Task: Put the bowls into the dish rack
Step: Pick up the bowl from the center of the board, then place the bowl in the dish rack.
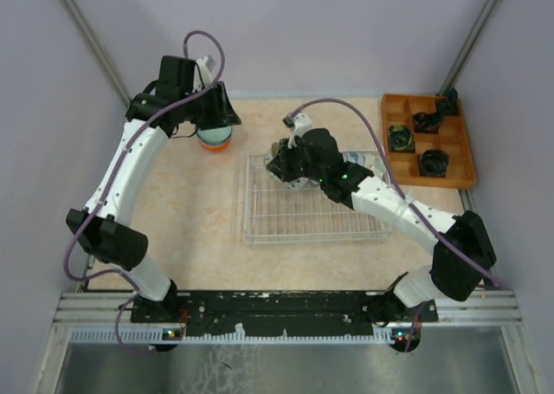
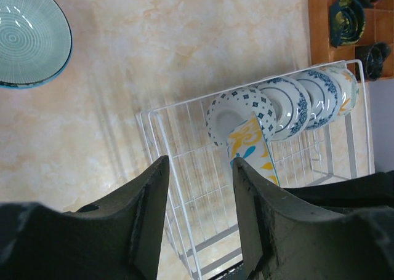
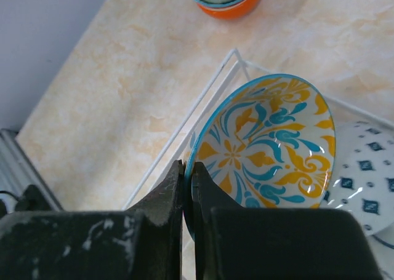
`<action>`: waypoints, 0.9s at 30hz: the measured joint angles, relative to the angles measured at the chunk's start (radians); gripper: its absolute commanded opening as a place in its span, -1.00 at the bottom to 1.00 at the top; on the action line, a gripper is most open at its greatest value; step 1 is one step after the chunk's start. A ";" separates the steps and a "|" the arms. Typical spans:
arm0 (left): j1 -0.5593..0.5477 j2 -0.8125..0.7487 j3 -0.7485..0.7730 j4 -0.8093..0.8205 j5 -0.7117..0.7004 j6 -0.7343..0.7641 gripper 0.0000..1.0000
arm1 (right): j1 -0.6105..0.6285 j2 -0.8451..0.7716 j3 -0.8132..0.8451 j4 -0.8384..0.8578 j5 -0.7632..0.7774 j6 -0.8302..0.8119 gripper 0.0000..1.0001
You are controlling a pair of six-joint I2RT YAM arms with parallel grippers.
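Overhead view of a pale marbled worktop (image 1: 199, 212) with two robot arms reaching away from its near edge. A white wire dish rack (image 1: 303, 216) sits in the middle.

The right gripper (image 3: 188, 175) is over the rack's far left corner. Its jaws are pinched tight on the rim of a yellow-and-blue bowl (image 3: 271, 138), which is tilted on edge. Just to the right of it, a row of bowls (image 2: 289, 104), white with blue patterns, stands on edge along the far side of the rack. The nearest of these is a bowl with blue diamonds (image 3: 369, 175).

The left gripper (image 2: 199, 166) hangs at the far left of the worktop, its jaws parted and holding nothing. It is close to a stack of bowls (image 1: 214, 138), orange outside and teal inside, that stands on the worktop to the left of the rack.

At the far right, a wooden tray (image 1: 430, 184) holds black items (image 1: 433, 162) in its compartments.
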 measured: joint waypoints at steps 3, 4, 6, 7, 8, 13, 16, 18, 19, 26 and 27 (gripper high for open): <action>0.000 -0.010 -0.040 0.005 0.000 -0.003 0.00 | -0.029 -0.009 -0.083 0.103 -0.076 0.107 -1.00; 0.000 -0.013 -0.050 0.005 0.000 -0.005 0.00 | -0.031 -0.008 -0.106 0.144 -0.101 0.134 -1.00; 0.000 -0.020 -0.068 0.007 -0.001 -0.005 0.00 | -0.034 -0.007 -0.128 0.204 -0.135 0.191 -1.00; 0.000 -0.025 -0.077 0.008 -0.002 -0.005 -0.01 | -0.035 -0.005 -0.134 0.231 -0.152 0.215 -1.00; 0.000 -0.029 -0.084 0.008 -0.003 -0.005 -0.01 | -0.036 -0.003 -0.143 0.265 -0.166 0.242 -1.00; 0.000 -0.057 -0.117 0.013 -0.007 -0.005 -0.03 | -0.041 0.018 -0.185 0.418 -0.213 0.362 -1.00; 0.000 -0.063 -0.133 0.018 -0.007 -0.005 -0.04 | -0.046 0.026 -0.221 0.488 -0.218 0.414 -1.00; 0.000 -0.063 -0.148 0.027 -0.007 -0.005 -0.05 | -0.052 0.027 -0.256 0.538 -0.217 0.448 -1.00; 0.000 -0.063 -0.156 0.030 -0.007 -0.005 -0.05 | -0.056 0.027 -0.276 0.562 -0.216 0.467 -1.00; 0.000 -0.063 -0.198 0.042 -0.006 -0.001 -0.06 | -0.073 0.047 -0.393 0.722 -0.161 0.584 -1.00; 0.000 -0.063 -0.201 0.042 -0.006 0.000 -0.06 | -0.073 0.053 -0.404 0.742 -0.151 0.599 -1.00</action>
